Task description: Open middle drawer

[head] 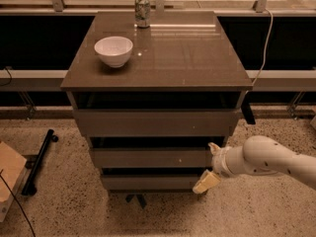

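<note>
Hand point(210, 165) spread wide, at right end of middle drawer point(148, 158)

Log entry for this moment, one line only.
pincer: open, at right end of middle drawer | cabinet top: white bowl, can

At the lower right of the frame, the gripper point(210, 165) sits at the right end of the middle drawer point(148, 158), pale fingers point(206, 181) spread apart, while a white bowl point(113, 51) and a can point(142, 11) stand on the cabinet top point(187, 53).
</note>
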